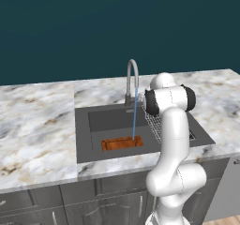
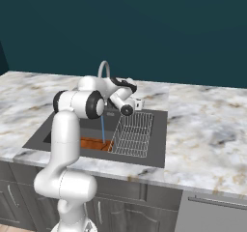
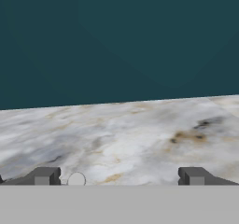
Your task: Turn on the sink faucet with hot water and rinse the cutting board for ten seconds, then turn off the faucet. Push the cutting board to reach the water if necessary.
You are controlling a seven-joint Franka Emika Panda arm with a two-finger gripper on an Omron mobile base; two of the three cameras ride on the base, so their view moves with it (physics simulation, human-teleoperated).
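Before you, the sink faucet (image 1: 132, 78), a slim grey gooseneck, stands upright behind the sink (image 1: 93, 125), a dark recessed basin. The water (image 1: 135, 114) falls as a thin blue stream onto the right end of the cutting board (image 1: 122, 143), lying flat on the basin floor.

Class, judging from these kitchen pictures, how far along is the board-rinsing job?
Done: the faucet is on, and water falls onto the cutting board in the sink. In hand: the rinse, with the open end effector empty above the counter. Left: turning the faucet off.
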